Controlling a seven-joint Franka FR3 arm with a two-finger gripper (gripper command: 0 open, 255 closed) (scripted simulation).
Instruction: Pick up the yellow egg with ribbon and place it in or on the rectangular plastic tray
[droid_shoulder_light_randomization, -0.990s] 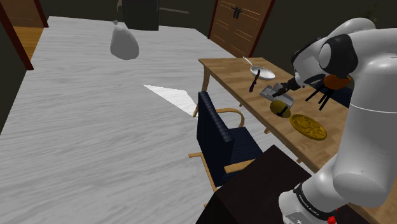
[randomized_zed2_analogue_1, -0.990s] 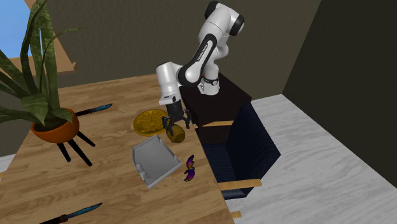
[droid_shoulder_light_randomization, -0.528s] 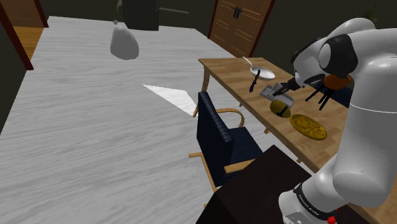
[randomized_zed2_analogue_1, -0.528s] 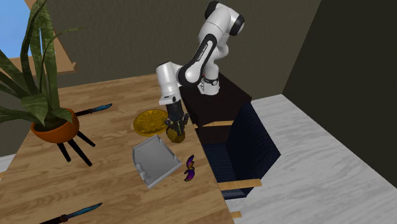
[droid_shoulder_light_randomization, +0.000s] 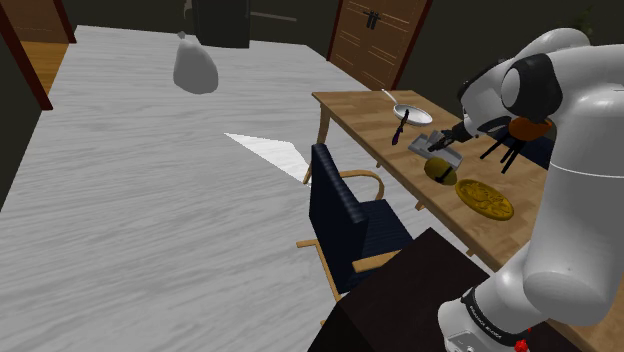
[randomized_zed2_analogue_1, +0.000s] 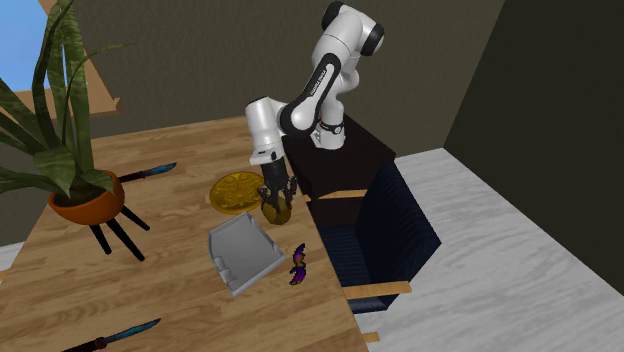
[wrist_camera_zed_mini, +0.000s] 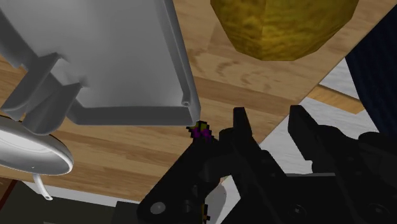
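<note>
The yellow egg (randomized_zed2_analogue_1: 277, 210) stands on the wooden table (randomized_zed2_analogue_1: 150, 290) close to the edge by the chair, next to a gold plate. My gripper (randomized_zed2_analogue_1: 275, 197) points down right over the egg's top. In the wrist view the egg (wrist_camera_zed_mini: 280, 28) lies beyond the fingertips, and my gripper (wrist_camera_zed_mini: 267, 118) has its fingers a narrow gap apart with nothing clasped between them. The grey rectangular tray (randomized_zed2_analogue_1: 245, 255) sits tilted on the table a short way from the egg, and it is the grey tray (wrist_camera_zed_mini: 114, 57) beside the egg in the wrist view. In the shoulder view the egg (droid_shoulder_light_randomization: 438, 169) sits just below the tray (droid_shoulder_light_randomization: 447, 155).
A gold plate (randomized_zed2_analogue_1: 237, 190) lies beside the egg. A small purple thing (randomized_zed2_analogue_1: 298, 263) rests at the table edge near the tray. A potted plant (randomized_zed2_analogue_1: 85, 205) on black legs and two knives (randomized_zed2_analogue_1: 148, 172) occupy the far side. A dark blue chair (randomized_zed2_analogue_1: 385, 230) stands against the table.
The fingers stood wide around the egg a second ago and have since drawn in close over its top. The arm, the egg and the tray stay where they were.
</note>
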